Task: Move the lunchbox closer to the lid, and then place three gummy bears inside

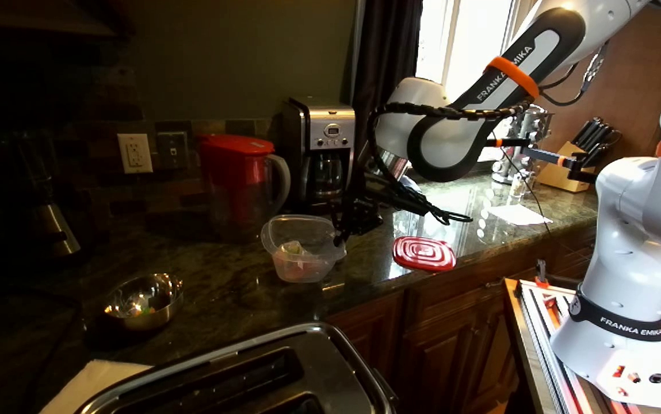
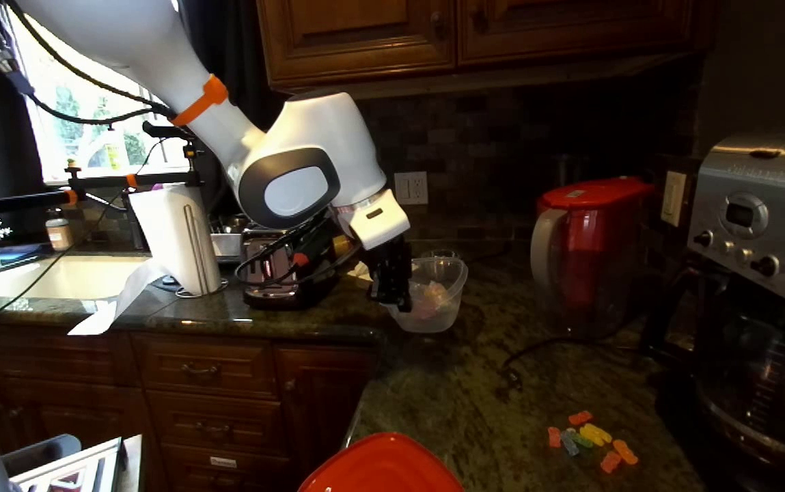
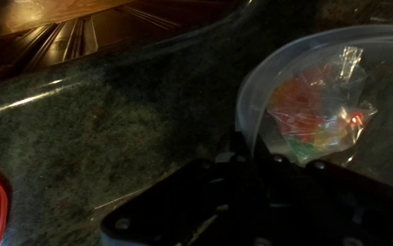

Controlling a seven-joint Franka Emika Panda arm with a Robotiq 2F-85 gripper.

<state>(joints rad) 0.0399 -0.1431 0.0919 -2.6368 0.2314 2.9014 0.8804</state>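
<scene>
Gripper [image 3: 250,145] pinches lunchbox [image 1: 320,268] rim; lid [image 1: 425,253] apart

Counts: lunchbox, 1, clear plastic. Lid, 1, red with pale concentric lines. Inside the lunchbox, 1 clear bag [image 3: 323,116] of coloured candies [image 3: 295,99]; pieces within not countable through the plastic. Loose gummy bears [image 2: 596,434], at least 7, clustered on the countertop [image 3: 121,143] near the coffee maker [image 2: 761,198] in an exterior view; some overlap, exact number uncertain. Metal bowl [image 1: 163,319], 1, with coloured bits [image 1: 145,311] too small to count. Red pitcher [image 1: 235,167], 1. Coffee maker, 1.

Fingers [image 3: 262,150]: two, black, drawn together with just the thin lunchbox wall between them. Wrist view shows one finger outside, one inside, rim running between the tips. Inner finger sits just beside the bag; contact cannot be told.

Position: lunchbox stands roughly upright at the counter in both exterior views; cannot tell whether its base is fully down. Lid lies flat by the counter edge; in the wrist view a stretch of countertop separates it from the lunchbox.
</scene>
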